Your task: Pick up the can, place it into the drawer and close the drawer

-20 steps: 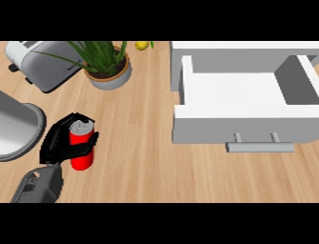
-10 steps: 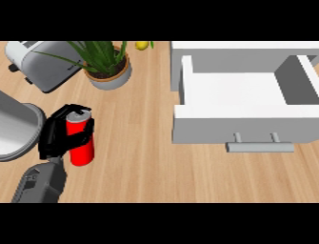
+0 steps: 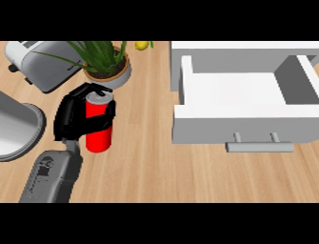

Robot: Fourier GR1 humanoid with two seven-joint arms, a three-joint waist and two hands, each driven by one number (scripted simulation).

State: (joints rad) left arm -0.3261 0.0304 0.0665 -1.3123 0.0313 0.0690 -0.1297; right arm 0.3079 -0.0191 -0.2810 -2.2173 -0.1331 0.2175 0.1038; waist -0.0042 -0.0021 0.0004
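Head view: left hand (image 3: 72,120), forearm rising from the lower edge, fingers curled round the upright red can (image 3: 99,125) with grey top.

counter (image 3: 154,176) bare to drawer (image 3: 246,90) | plant (image 3: 105,64) behind can (image 3: 98,125)

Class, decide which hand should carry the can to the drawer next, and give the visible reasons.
Left. The left hand is already curled round the red can; the right hand is out of view. The open drawer lies to the right.
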